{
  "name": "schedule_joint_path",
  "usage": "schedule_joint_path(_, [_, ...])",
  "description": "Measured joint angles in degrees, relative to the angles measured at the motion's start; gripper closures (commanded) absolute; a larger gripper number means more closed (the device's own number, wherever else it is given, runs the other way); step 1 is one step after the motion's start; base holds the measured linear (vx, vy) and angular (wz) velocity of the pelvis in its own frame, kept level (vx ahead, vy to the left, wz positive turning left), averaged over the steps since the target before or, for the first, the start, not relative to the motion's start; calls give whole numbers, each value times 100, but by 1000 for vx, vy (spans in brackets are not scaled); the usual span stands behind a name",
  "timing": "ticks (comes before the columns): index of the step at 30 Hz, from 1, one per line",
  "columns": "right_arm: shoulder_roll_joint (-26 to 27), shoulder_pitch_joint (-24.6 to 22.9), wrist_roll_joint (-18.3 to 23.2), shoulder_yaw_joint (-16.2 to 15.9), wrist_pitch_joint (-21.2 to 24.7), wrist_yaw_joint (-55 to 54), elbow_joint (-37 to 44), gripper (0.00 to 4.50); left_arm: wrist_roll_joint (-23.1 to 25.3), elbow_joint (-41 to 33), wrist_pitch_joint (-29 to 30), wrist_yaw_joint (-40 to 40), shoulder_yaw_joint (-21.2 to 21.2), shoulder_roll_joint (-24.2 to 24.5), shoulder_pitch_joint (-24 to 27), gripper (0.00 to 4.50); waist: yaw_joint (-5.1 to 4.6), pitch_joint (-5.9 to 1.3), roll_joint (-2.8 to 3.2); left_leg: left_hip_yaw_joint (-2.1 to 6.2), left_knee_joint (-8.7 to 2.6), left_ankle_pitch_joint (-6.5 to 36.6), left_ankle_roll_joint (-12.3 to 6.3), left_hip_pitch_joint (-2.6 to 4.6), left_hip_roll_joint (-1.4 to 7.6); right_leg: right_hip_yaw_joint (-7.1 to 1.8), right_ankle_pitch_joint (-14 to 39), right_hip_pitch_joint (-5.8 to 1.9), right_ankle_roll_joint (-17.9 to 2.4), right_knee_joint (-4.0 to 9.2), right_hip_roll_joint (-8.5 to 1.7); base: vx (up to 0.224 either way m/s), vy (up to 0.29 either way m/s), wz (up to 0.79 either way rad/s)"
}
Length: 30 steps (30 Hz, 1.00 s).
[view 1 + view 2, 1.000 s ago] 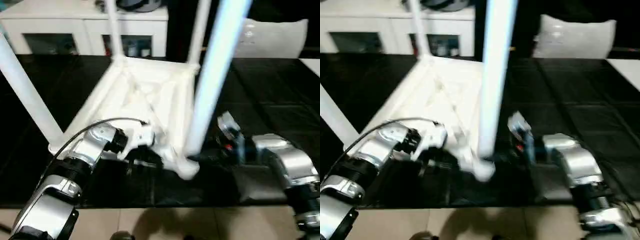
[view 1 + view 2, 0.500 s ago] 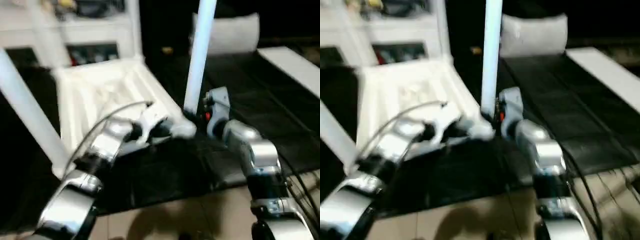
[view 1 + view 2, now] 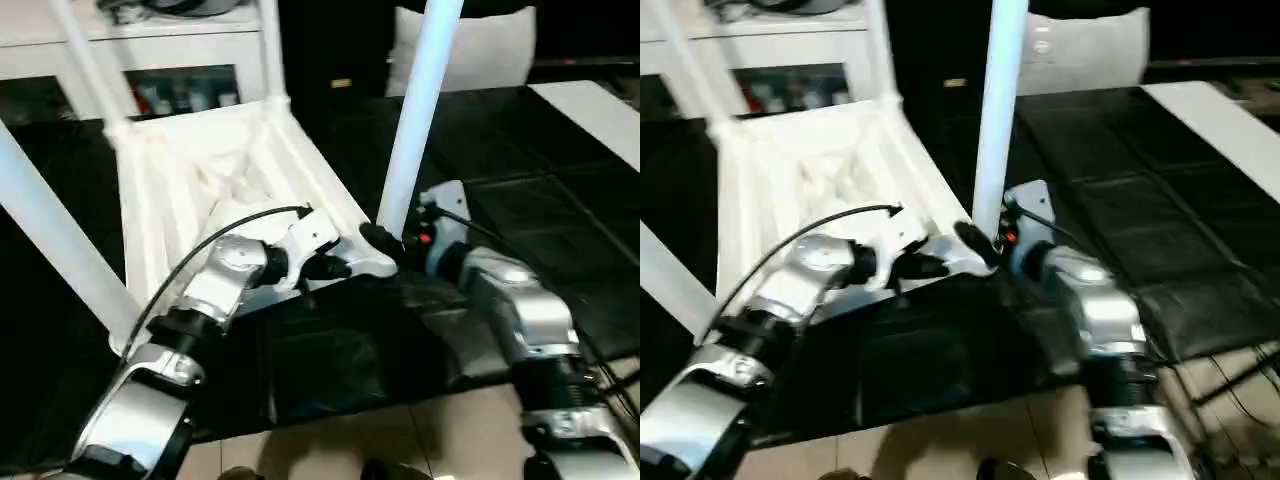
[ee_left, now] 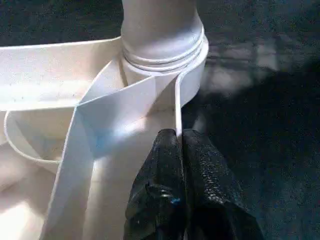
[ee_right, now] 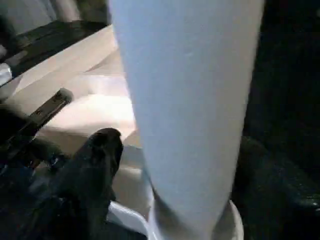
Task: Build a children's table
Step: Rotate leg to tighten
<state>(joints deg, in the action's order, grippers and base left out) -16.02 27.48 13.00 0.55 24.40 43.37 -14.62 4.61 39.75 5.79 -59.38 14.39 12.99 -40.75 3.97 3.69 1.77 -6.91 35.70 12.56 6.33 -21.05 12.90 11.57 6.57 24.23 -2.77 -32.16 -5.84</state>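
White plastic: the children's table (image 3: 220, 175) lies top-down on the black table (image 3: 520, 150), all four legs seated and standing up. Since a second ago my view has swung, and the right pincer's jaws have spread off the near leg (image 3: 412, 120); I judge the screwing-in still under way. On the left, my left pincer (image 4: 181, 150) is closed, pinching the thin rim wall beside the near corner socket (image 4: 170, 60), forearm reaching inward. On the right, the right pincer (image 3: 385, 245) stands open around that leg's base, wrist turned inward.

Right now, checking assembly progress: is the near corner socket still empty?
No, a white leg stands seated in the corner socket, just beyond the left gripper.
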Motion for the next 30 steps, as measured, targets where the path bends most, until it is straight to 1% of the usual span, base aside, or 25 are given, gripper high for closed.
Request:
schedule_joint_path(2, [-352, -27, 29, -67, -135, 496, -4, 35, -56, -1, -216, -300, 39, 147, 51, 450, 58, 0, 0, -5, 1, 0, 0, 4, 1, -5, 0, 0, 0, -1, 0, 0, 0, 0])
schedule_joint_path(3, [-567, -49, 28, -93, -236, 760, -17, 30, -87, -9, -311, -510, 64, 254, 86, 450, 104, 0, 0, -9, 1, -1, 1, 10, 0, -8, -1, -3, -1, -2, 0, 0, 0, 0])
schedule_joint_path(5, [-799, -50, 35, -174, -378, 1195, -41, 12, -126, -9, -445, -765, 107, 400, 116, 450, 144, 0, 0, -13, 1, -2, 3, 12, 0, -7, -2, -5, -3, -7, 0, 0, 0, 0])
schedule_joint_path(6, [-928, -70, 44, -243, -500, 1494, -41, 4, -137, -9, -529, -899, 149, 471, 117, 450, 180, 0, 0, -21, 1, -3, 6, 19, 2, -7, -2, -12, -3, -8, 0, 0, 0, 0])
schedule_joint_path(9, [-1200, -161, 159, -373, -663, 2272, -24, 4, -137, 0, -818, -1193, 234, 576, 117, 450, 273, 0, 0, -36, 2, -3, 6, 38, 6, -12, -2, -28, -2, -8, -4, 0, 0, 0])
schedule_joint_path(10, [-1260, -204, 229, -406, -682, 2485, -10, 4, -139, 0, -895, -1309, 242, 591, 117, 450, 292, 0, -1, -38, 2, -3, 6, 60, 8, -11, -1, -32, 0, -8, -7, 0, 0, 0])
schedule_joint_path(12, [-1377, -262, 318, -537, -675, 2881, -3, 4, -157, 0, -1006, -1542, 262, 647, 117, 450, 331, -1, -1, -45, 2, -3, 6, 64, 16, -15, -1, -31, 0, -8, -15, 0, 0, 0])
schedule_joint_path(14, [-1451, -267, 334, -662, -667, 3157, -4, 30, -202, 0, -1116, -1734, 329, 694, 118, 450, 361, -1, -1, -50, 2, -3, 5, 63, 17, -18, -1, -30, 0, -8, -17, 0, 0, 0])
schedule_joint_path(15, [-1500, -267, 331, -743, -682, 3278, -12, 30, -224, -1, -1175, -1859, 382, 712, 121, 450, 394, -1, -2, -54, 1, -3, 5, 63, 17, -21, 0, -30, 1, -8, -18, 0, 0, 0])
schedule_joint_path(19, [-1505, -250, 310, -807, -761, 3459, -199, 72, -257, -26, -1363, -2174, 531, 758, 213, 450, 452, -2, -4, -63, 1, -3, 5, 64, 19, -21, 1, -29, 3, -10, -24, 0, 0, 0])
schedule_joint_path(21, [-1495, -239, 314, -831, -840, 3569, -297, 85, -262, -82, -1455, -2296, 596, 760, 244, 450, 450, -3, -5, -81, 0, -2, 7, 65, 19, -23, 1, -30, 4, -11, -32, 0, 0, 0])
schedule_joint_path(23, [-1490, -228, 325, -886, -842, 3684, -344, 110, -260, -95, -1481, -2316, 626, 750, 245, 450, 438, -3, -6, -97, 0, -1, 7, 60, 19, -31, 0, -31, 5, -12, -32, 0, 0, 0])
schedule_joint_path(25, [-1494, -227, 345, -914, -823, 3779, -353, 123, -260, -121, -1497, -2348, 656, 740, 244, 450, 421, -3, -7, -110, 0, -1, 8, 61, 17, -36, -2, -31, 8, -12, -32, 0, 0, 0])
schedule_joint_path(30, [-1560, -227, 471, -994, -740, 4019, -350, 168, -253, -119, -1604, -2361, 682, 738, 244, 450, 422, -4, -7, -122, -1, -1, 8, 62, 14, -37, -3, -30, 11, -12, -32, 0, 0, 0])
